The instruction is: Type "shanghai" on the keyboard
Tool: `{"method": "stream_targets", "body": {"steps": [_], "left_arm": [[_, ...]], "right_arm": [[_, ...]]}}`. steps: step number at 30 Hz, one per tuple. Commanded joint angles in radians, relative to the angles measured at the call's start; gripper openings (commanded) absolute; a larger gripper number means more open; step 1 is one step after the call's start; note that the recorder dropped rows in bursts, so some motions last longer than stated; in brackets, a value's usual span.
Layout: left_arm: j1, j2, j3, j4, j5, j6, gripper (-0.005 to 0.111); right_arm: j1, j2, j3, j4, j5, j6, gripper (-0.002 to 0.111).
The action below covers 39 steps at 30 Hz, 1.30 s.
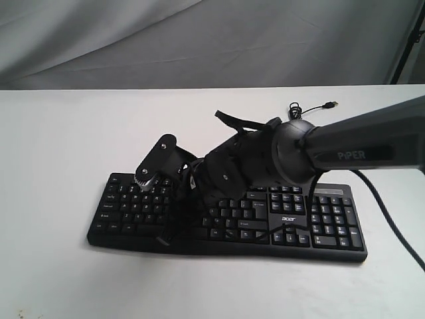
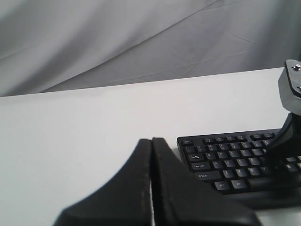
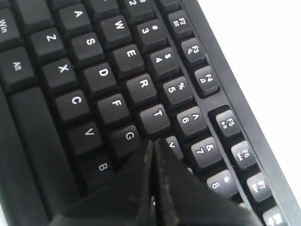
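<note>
The long black keyboard point(image 1: 312, 222) lies on the white table, its white-lettered keys filling the right wrist view point(image 3: 103, 73); its left end shows in the left wrist view point(image 2: 225, 162). My right gripper point(image 1: 180, 211) reaches in from the right and points down at the middle letter keys. Its fingers are shut with nothing between them, and the tips point(image 3: 154, 142) sit just past the G key, beside Y, hiding the key beneath. My left gripper point(image 2: 152, 141) is shut and empty, hovering over bare table left of the keyboard; the exterior view does not show it.
The keyboard's thin black USB cable point(image 1: 311, 107) lies coiled on the table behind the right arm point(image 1: 358, 143). A grey cloth backdrop point(image 1: 199, 40) hangs behind the white table point(image 1: 60, 153). The right arm's wrist mount point(image 2: 292, 87) shows above the keyboard.
</note>
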State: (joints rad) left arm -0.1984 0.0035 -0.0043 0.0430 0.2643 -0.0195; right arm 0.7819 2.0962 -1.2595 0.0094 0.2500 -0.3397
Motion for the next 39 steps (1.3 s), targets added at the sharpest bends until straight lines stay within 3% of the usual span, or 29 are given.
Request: {"method": "stream_targets", "body": {"steps": [1,13,25,39], "left_arm": [[-0.004,-0.003,0.004,0.001,-0.005,-0.003,0.0],[-0.004,-0.003,0.004,0.001,-0.005,-0.003,0.0],[-0.004,-0.003,0.004,0.001,-0.005,-0.003,0.0],[-0.004,-0.003,0.004,0.001,-0.005,-0.003,0.0]], "right_arm": [[-0.002,0.005,0.006,-0.003,0.002,-0.005,0.0],[0.037,-0.063,-0.012,0.035,0.013,-0.003,0.0],[0.127,0.103,-0.279,0.051,0.007,-0.003,0.0],[0.123,0.144,-0.289,0.054,0.0,-0.011,0.0]]}}
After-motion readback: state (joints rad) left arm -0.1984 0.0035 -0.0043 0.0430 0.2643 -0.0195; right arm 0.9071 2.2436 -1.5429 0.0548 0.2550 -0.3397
